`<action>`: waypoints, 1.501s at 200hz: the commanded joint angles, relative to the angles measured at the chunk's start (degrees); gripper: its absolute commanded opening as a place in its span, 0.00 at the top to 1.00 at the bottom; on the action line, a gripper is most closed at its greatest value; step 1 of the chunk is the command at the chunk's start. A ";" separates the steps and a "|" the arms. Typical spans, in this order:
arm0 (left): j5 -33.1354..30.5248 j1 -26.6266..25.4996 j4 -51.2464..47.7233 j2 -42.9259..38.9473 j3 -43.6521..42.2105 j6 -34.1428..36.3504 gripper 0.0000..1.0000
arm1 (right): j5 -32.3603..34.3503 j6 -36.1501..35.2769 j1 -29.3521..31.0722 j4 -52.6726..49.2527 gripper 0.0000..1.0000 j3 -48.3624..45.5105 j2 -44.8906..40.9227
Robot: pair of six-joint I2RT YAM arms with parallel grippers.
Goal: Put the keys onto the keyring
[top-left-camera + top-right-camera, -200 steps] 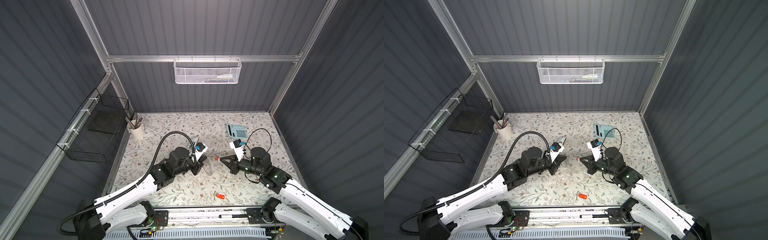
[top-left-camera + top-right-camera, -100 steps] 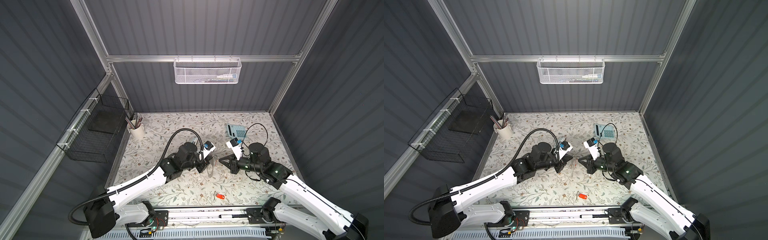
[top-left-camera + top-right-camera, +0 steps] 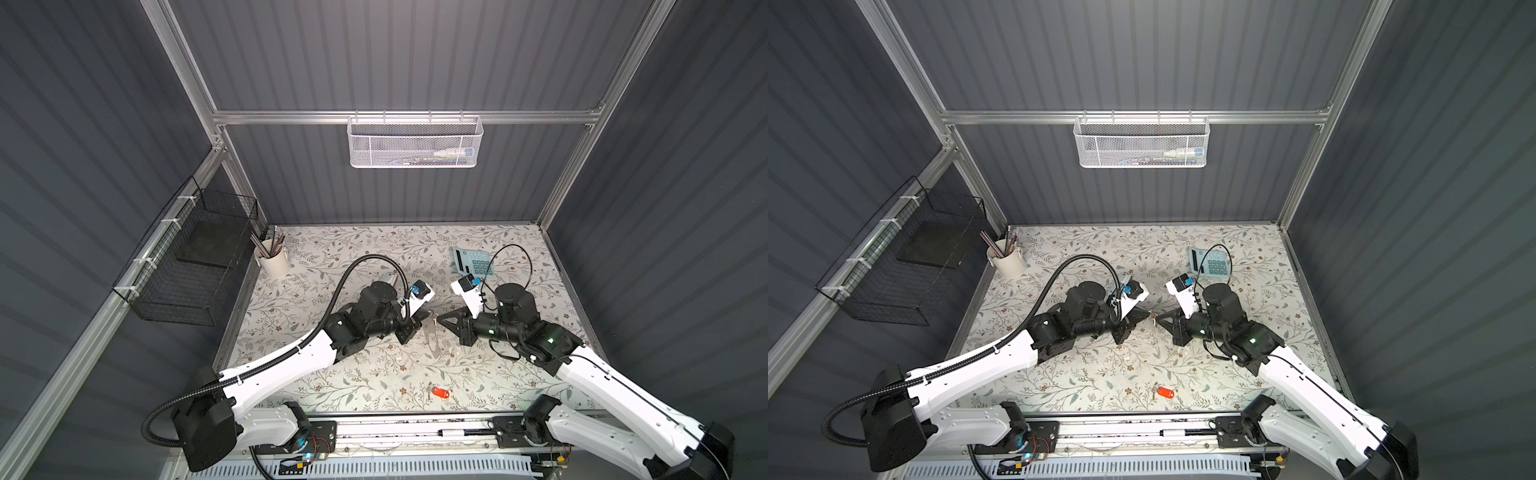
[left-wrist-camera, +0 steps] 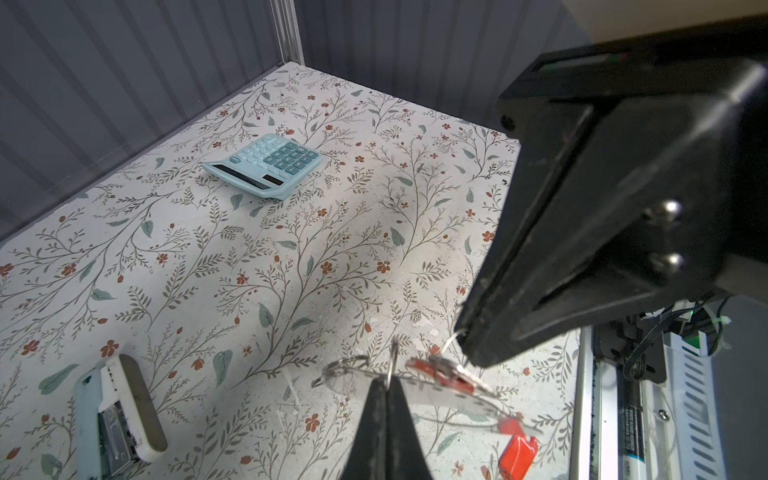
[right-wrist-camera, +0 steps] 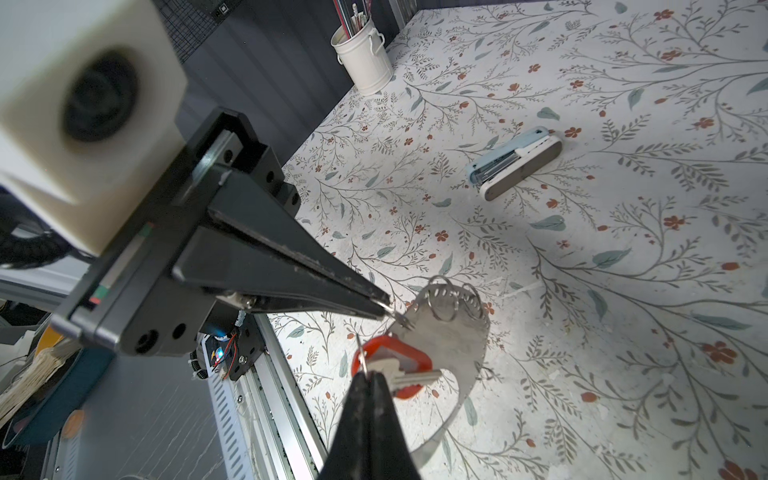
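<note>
Keyring hangs with its rim pinched by the left gripper; just beside it, the right gripper pinches a red key.

Teal calculator lying at far right of floral tabletop; pale blue stapler lying on its side; white cup holding pencils, far left; white mesh basket and black wire basket hanging on walls.

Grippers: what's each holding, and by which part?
The right gripper pinches a red key by its metal loop. The left gripper pinches the keyring at its rim, seemingly by a ring.
</note>
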 commanded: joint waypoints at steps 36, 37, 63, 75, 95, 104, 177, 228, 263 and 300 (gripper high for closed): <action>2.74 0.32 2.19 -0.23 1.15 -0.85 1.00 | 1.50 -0.11 -0.26 0.76 1.00 2.13 1.82; 2.76 0.35 2.20 -0.27 1.13 -0.86 1.00 | 1.55 -0.10 -0.27 0.74 1.00 2.13 1.85; 3.09 0.34 2.39 -0.40 0.95 -0.80 1.00 | 2.67 0.33 -0.24 0.82 1.00 2.20 2.03; 3.12 0.30 2.39 -0.40 0.89 -0.78 1.00 | 2.92 0.73 -0.33 0.93 1.00 2.14 1.99; 3.38 0.33 2.31 -0.35 0.80 -0.58 1.00 | 3.24 1.11 -0.38 1.16 1.00 2.17 2.13; 3.34 0.37 2.24 -0.30 0.80 -0.52 1.00 | 3.18 1.30 -0.45 1.09 1.00 2.35 2.24; 3.36 0.26 2.46 -0.93 0.38 0.63 1.00 | 2.05 3.34 -2.11 1.15 1.00 2.26 3.67; 3.46 0.32 4.03 -1.36 -0.44 1.13 1.00 | 0.96 4.16 -3.43 0.19 1.00 2.09 4.76; 3.67 0.34 4.32 -1.45 -0.41 1.25 1.00 | 0.79 4.31 -3.64 -0.88 1.00 2.46 6.27; 3.11 0.25 5.04 -2.02 -0.87 1.75 1.00 | 1.07 4.71 -3.69 -2.69 1.00 3.27 7.70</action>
